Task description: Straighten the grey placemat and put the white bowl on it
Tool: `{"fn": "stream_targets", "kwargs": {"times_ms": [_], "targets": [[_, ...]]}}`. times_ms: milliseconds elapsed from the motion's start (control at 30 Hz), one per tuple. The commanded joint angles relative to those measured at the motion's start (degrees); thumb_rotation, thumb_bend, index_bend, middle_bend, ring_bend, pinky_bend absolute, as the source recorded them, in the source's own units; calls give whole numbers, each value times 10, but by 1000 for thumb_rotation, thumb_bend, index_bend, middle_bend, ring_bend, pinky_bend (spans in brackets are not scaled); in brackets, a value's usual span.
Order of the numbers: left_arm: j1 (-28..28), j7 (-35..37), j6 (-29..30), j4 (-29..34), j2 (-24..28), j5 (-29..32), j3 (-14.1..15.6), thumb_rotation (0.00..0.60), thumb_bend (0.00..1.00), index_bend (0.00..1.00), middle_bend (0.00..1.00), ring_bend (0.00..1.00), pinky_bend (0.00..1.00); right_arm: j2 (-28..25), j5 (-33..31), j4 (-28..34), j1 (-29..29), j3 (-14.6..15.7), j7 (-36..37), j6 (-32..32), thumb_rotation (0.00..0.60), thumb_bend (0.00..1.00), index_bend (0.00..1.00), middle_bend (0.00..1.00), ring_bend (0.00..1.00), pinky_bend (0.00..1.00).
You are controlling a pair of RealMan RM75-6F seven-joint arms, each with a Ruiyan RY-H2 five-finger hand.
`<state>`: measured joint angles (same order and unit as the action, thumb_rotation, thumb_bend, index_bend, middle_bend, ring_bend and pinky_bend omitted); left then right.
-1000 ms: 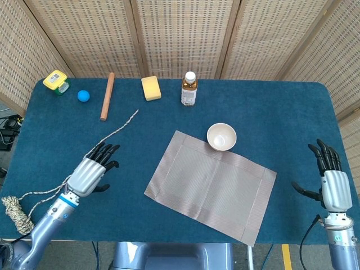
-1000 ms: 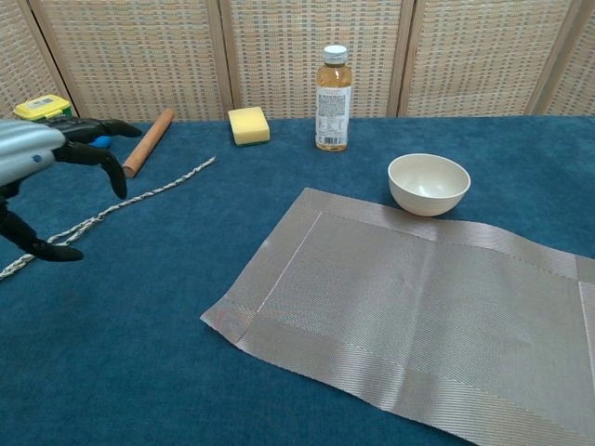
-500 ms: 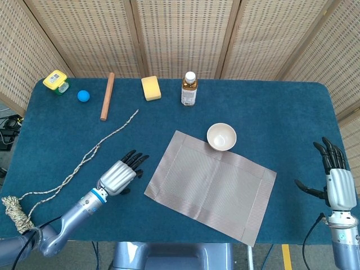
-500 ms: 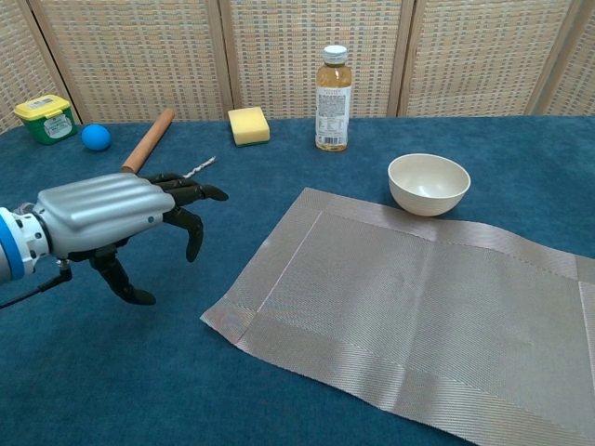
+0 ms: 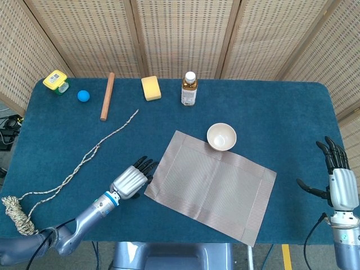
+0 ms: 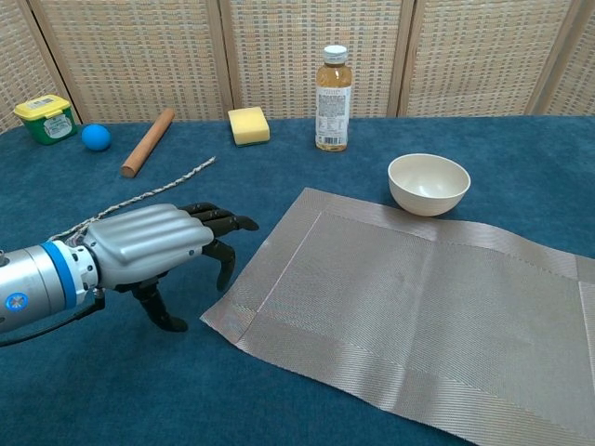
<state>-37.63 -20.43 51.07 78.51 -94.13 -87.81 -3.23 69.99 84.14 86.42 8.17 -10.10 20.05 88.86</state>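
Observation:
The grey placemat [image 5: 212, 185] [image 6: 409, 307] lies skewed on the blue table, its long edges running diagonally. The white bowl [image 5: 221, 136] [image 6: 429, 183] stands upright just beyond the mat's far edge, touching or slightly overlapping it. My left hand [image 5: 133, 179] [image 6: 153, 246] hovers low by the mat's left corner, fingers spread and empty, the fingertips close to the mat's edge. My right hand [image 5: 337, 177] is at the table's right edge, fingers spread upward, holding nothing; it shows only in the head view.
Along the back stand a bottle [image 5: 189, 88], a yellow sponge [image 5: 151, 88], a wooden rod [image 5: 107, 95], a blue ball [image 5: 83, 95] and a green-yellow container [image 5: 55, 80]. A rope [image 5: 84, 160] runs diagonally on the left to a coil [image 5: 16, 214].
My left hand has moved right and nearer, from beside the rope to the mat's left corner. My right hand has barely moved. Mat and bowl have not moved.

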Motion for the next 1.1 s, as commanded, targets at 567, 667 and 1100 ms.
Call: {"fn": "stream_targets", "kwargs": {"times_ms": [567,667,1100], "targets": [[-25,-13,-16,-30,-52,30,4,600,340,526,0,0,0,-6,1,2,-1,0,11,-6,600,283,140,0,0,0],[-26,-13,-13,-36,-56,34,4,600,339,572,0,0,0,-7,1,3,-1,1,12,-8,600,284,140,0,0,0],[-25,-5,3,-51,-60,37,9,600,421,631,0,0,0,-8,7,7,-2,3,10,-6,600,284,143,0,0,0]]}}
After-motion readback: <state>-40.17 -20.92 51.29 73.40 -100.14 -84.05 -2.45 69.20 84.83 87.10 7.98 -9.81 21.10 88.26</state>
